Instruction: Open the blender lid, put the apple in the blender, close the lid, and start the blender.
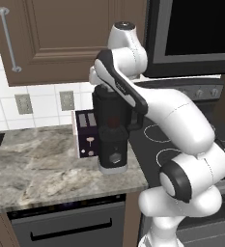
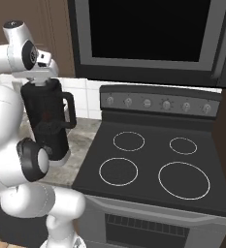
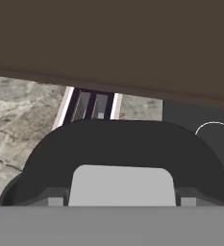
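Blender lid (image 3: 118,158) on blender (image 1: 112,130), directly below claw (image 3: 122,204), grey cap between fingertips

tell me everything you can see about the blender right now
The blender is tall and black: a dark translucent jar with a side handle on a blocky base with a front knob. Something reddish shows faintly through the jar. It stands upright at the counter's edge beside the stove, in front of the toaster. The lid, dark with a light grey cap, sits on top, the claw right over it.
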